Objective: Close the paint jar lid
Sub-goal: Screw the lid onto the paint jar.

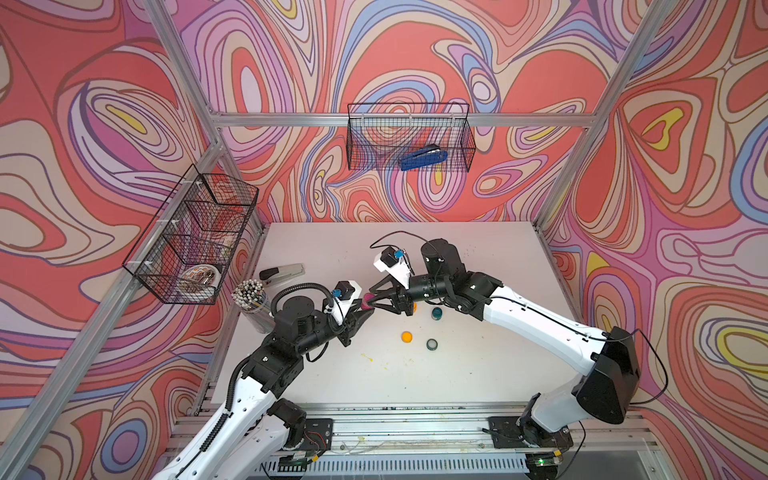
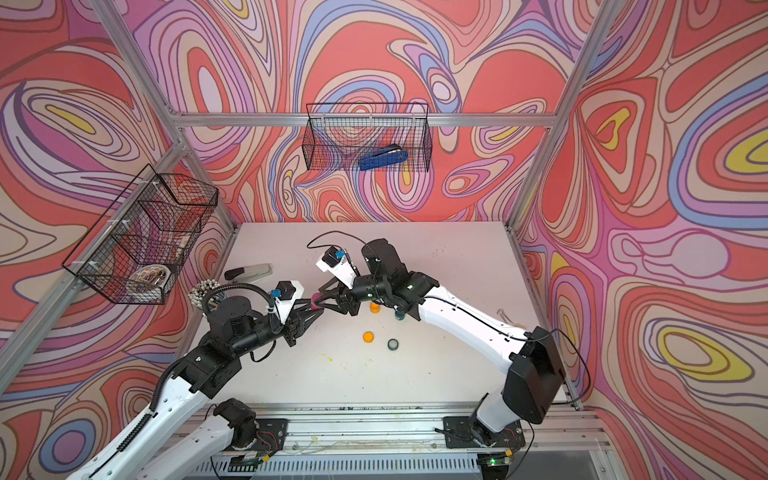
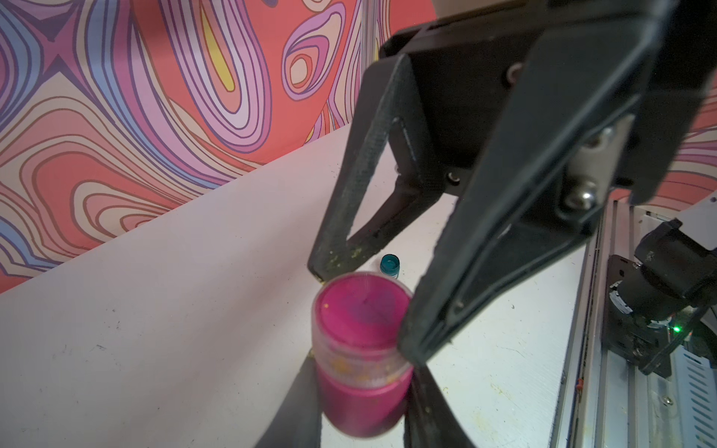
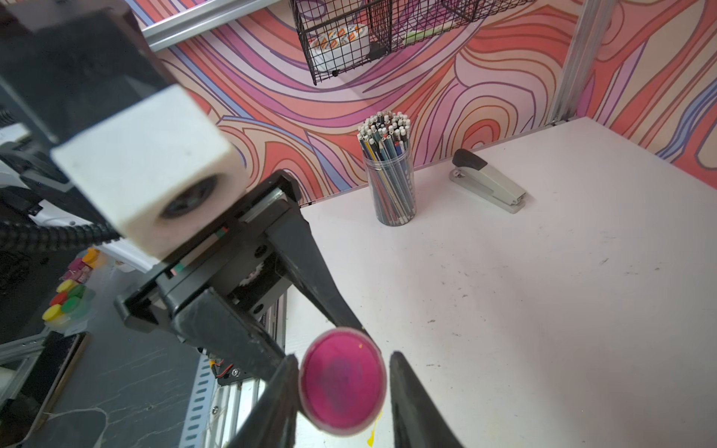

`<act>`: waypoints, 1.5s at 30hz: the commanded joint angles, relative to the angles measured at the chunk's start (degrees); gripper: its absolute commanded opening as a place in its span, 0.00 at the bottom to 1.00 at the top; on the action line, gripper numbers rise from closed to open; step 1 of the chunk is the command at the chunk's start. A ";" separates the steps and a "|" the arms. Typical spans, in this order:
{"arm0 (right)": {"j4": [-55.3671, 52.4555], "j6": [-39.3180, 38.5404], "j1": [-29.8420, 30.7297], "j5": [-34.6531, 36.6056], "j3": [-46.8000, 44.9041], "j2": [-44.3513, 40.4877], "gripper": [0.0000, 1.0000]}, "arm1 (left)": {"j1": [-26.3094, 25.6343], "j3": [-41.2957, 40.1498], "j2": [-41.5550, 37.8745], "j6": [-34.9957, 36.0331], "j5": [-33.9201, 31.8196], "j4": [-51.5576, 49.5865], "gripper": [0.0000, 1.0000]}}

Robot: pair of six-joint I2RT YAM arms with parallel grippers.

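My left gripper (image 3: 362, 391) is shut on the body of a pink paint jar (image 3: 361, 403) and holds it above the white table (image 1: 457, 374). A clear lid (image 3: 362, 318) with pink paint under it sits on the jar's top. The right gripper (image 4: 343, 360) faces the left one with its jaws on either side of that lid (image 4: 343, 384). One finger (image 4: 285, 380) touches the lid's rim, while the other (image 4: 403, 384) stands a narrow gap away. In both top views the jar (image 1: 368, 300) (image 2: 316, 300) shows as a pink spot between the two gripper tips.
Small orange (image 1: 406, 336) and teal (image 1: 432, 344) paint jars stand on the table below the right arm, with another teal one (image 1: 437, 312) behind them. At the left are a pencil cup (image 1: 251, 299) and a grey stapler (image 1: 282, 273). Wire baskets (image 1: 409, 137) (image 1: 191, 237) hang on the walls.
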 commanded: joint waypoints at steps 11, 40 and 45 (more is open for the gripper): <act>-0.02 2.37 0.10 2.55 0.63 1.31 0.36 | -0.08 0.30 -0.27 0.00 -3.10 3.23 0.28; 6.52 28.15 12.12 40.70 4.31 9.90 0.33 | -0.14 1.73 11.67 0.86 -33.43 29.88 0.27; 7.17 27.85 12.14 42.99 3.32 8.61 0.35 | -0.17 1.37 12.84 1.06 -33.80 30.46 0.27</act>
